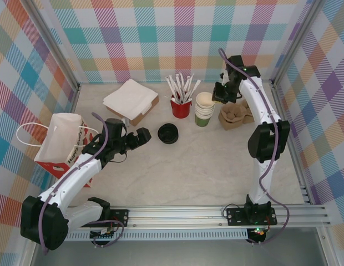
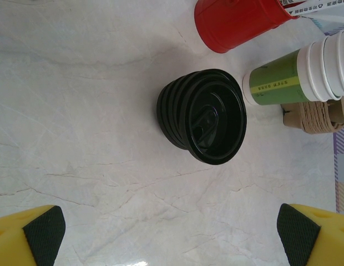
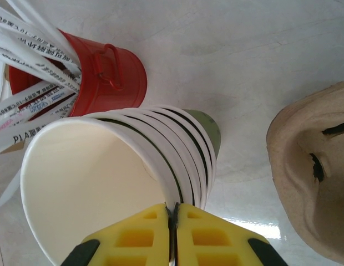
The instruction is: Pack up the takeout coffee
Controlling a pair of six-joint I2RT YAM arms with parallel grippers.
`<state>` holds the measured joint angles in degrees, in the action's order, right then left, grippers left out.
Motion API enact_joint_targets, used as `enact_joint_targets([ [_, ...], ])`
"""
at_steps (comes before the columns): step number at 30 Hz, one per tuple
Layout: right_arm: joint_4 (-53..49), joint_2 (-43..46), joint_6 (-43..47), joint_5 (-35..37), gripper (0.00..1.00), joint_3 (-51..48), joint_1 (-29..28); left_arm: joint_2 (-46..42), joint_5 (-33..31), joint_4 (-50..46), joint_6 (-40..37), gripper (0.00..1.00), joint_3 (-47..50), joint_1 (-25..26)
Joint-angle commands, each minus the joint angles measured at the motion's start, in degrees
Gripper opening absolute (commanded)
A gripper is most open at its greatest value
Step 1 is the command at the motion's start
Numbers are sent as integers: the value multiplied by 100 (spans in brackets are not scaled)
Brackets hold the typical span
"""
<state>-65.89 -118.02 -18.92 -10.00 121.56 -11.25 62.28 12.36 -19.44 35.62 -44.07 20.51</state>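
1. the table (image 1: 216, 166) holds a green cup stack (image 1: 204, 108) just beside a red cup (image 1: 181, 108).
2. the left gripper (image 2: 171, 230) hovers wide open, facing the black lids (image 2: 208, 116) on the table.
3. the right gripper (image 3: 173, 213) pinches the rim of the top cup (image 3: 89, 183).

Bare tabletop (image 1: 205, 166) around lid stack (image 1: 168, 133), red stick cup (image 1: 181, 107) just beside cup stack (image 1: 204, 109), carrier (image 1: 234, 116) flanking

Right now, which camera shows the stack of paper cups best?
Right wrist: the stack of paper cups is close, nested rims distinct. Left wrist catches its green side at the edge; top view shows it small.
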Motion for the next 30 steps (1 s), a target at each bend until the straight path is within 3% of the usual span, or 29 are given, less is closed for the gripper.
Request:
enact_joint_targets([
  [1, 143, 514, 184, -317, 9, -289, -44, -108, 29, -98, 67, 100, -180, 40],
  [10, 279, 1019, 306, -286, 12, -722, -44, -67, 142, 15, 223, 100, -174, 65],
  [19, 436, 881, 442, -336, 15, -1315, -49, 7, 195, 20, 266, 100, -271, 176],
  [24, 323, 883, 502, 25, 25, -1285, -41, 74, 148, -2, 269, 100, -347, 242],
  [27, 348, 911, 522, 36, 24, -1294, -49, 120, 120, -26, 268, 100, -404, 290],
  [30, 384, 912, 539, -78, 17, -1276, -39, 171, 83, -33, 266, 100, -442, 328],
])
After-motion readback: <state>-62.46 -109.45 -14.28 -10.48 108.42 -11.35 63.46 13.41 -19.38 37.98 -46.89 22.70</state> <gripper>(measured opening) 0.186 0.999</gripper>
